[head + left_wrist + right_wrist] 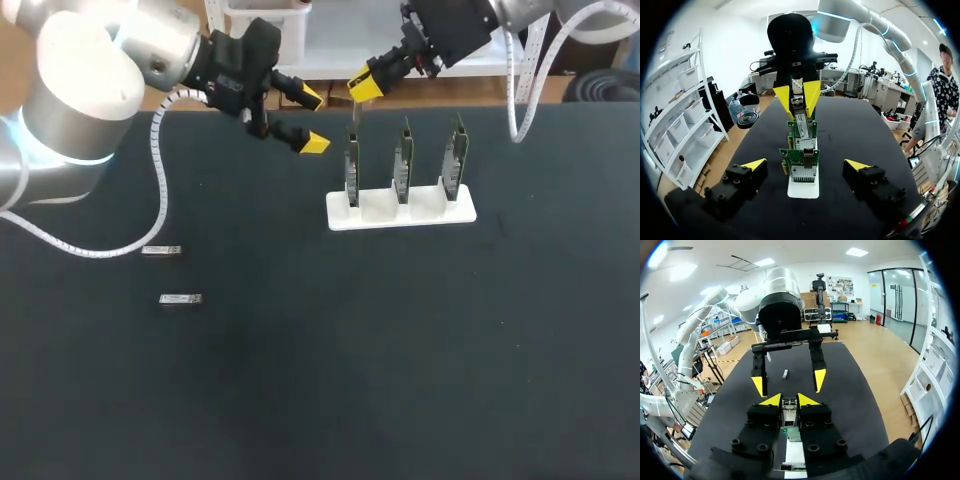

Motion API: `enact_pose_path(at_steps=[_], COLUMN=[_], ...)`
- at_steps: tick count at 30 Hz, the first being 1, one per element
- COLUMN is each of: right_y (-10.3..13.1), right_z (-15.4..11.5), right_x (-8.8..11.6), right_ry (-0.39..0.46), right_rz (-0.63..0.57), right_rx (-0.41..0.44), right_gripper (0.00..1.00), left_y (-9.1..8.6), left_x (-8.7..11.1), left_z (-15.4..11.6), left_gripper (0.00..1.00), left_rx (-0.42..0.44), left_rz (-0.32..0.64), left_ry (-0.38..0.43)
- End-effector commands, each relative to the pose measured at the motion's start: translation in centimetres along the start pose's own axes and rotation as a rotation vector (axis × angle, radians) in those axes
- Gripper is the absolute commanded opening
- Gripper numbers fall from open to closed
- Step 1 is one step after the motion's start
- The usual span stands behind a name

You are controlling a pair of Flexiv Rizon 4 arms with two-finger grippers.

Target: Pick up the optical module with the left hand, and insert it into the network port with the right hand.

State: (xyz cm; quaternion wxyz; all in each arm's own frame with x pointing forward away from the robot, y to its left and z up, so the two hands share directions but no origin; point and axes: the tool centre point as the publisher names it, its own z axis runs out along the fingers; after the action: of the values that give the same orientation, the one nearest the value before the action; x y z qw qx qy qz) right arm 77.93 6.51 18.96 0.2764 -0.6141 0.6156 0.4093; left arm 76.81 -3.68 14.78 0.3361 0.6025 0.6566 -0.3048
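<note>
The right gripper point(363, 87) is clamped on 1 silver module point(354, 118), both yellow tips pressing its upper end so that the rest hangs straight down. That upright hold suits the job: the 3 circuit boards stand on edge in a white stand point(380, 212), so a port has to be entered from above. In the head view the module hangs directly over the board point(352, 168) at the stand's left end. Whether its lower end already touches that board or hangs just above it, I cannot tell.

From its own wrist view, the right gripper point(789, 400) shows the module point(789, 408) pinched between closed-in tips, with the boards right below.

The left gripper point(311, 120) hovers just left of the stand with its fingers spread wide and nothing between them. I judge its part done. It stands clear of the boards, which leaves the right arm room to press down.

In the left wrist view the row of boards runs ahead between the parted tips, with a metal port point(808, 159) on the nearest one.

2 more modules point(160, 250) point(180, 299) lie flat on the black table point(400, 380), well apart from the stand, on the left arm's side.

The next move, as I judge it, needs the module square to the port, since a tilt would jam it on the edge.
</note>
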Motion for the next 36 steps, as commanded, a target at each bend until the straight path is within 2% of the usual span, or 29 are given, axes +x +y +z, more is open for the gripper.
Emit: enact_pose_path(at_steps=[1, 10, 22, 36], right_y=[-0.1, 0.5, 1.3, 2.7], right_z=[0.0, 0.5, 1.0, 1.8], right_x=[0.0, 0.0, -0.4, 0.3], right_ry=[0.0, 0.049, 0.133, 0.115], right_rz=[-0.002, 0.001, 0.012, 0.047], right_rx=[-0.009, -0.034, -0.007, 0.022], right_gripper=[0.0, 0.0, 0.0, 0.0], left_y=[0.0, 0.0, 0.0, 0.0], left_x=[-0.1, -0.1, -0.1, -0.1], left_z=[0.0, 0.0, 0.0, 0.0], left_gripper=[1.0, 1.0, 1.0, 1.0], left_rx=[0.008, 0.008, 0.008, 0.008], left_rz=[0.003, 0.003, 0.003, 0.003], left_ry=[-0.002, -0.002, -0.002, -0.002])
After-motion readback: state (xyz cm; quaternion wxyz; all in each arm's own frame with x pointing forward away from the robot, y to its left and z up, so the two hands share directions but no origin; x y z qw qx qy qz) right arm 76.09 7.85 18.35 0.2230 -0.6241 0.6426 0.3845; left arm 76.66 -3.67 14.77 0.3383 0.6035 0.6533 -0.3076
